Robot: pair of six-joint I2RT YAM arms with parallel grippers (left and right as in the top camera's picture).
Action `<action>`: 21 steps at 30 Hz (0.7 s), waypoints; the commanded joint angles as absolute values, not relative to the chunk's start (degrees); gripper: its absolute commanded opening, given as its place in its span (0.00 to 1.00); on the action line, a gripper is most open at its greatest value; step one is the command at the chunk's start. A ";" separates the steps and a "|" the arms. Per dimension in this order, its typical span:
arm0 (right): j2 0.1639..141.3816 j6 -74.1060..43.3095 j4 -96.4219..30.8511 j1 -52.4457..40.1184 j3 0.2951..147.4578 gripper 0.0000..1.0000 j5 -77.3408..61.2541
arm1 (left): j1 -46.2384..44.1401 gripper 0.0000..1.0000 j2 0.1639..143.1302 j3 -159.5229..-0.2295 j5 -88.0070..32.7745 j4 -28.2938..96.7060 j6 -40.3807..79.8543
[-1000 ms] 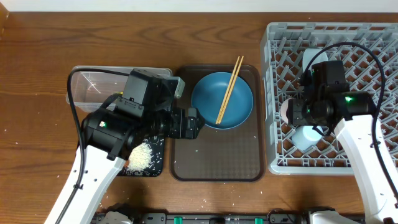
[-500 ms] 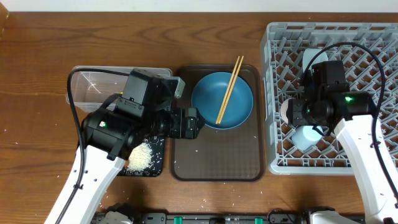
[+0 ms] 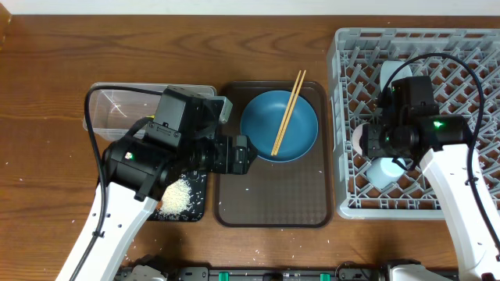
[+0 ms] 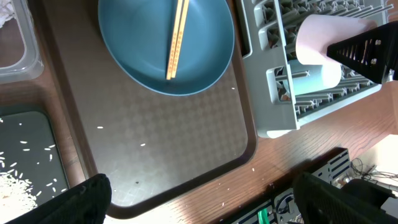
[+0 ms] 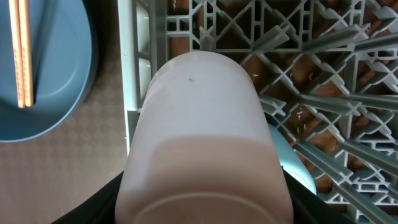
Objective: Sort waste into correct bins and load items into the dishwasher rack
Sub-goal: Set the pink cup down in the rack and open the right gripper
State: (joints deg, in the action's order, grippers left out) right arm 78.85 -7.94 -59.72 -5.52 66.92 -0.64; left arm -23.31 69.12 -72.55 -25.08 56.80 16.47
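Observation:
Over the grey dishwasher rack, my right gripper is shut on the pale pink cup, which stands on end near the rack's left wall. A light blue cup sits in the rack just beside and below it. The dark blue plate rests on the brown tray with two wooden chopsticks across it. My left gripper is open and empty at the plate's left edge, its fingers wide apart over the tray's left side. White rice crumbs lie in the black tray.
The clear tub stands behind the black tray, partly under my left arm. A white bowl sits in the rack behind my right wrist. A few rice grains are scattered on the brown tray and on the wooden table.

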 commanded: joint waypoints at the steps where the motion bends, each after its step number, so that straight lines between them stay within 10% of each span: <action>1: 79.00 -8.29 -59.48 -5.32 67.33 0.32 -0.84 | -23.22 0.95 69.23 -72.20 -24.58 56.97 16.12; 15: 79.02 -8.29 -57.76 -5.32 67.33 0.35 -0.86 | -23.22 0.95 69.23 -72.20 -24.58 56.97 16.12; 21: 79.02 -8.29 -58.08 -5.32 67.33 0.56 -0.86 | -23.22 0.95 69.23 -72.20 -24.58 56.97 16.12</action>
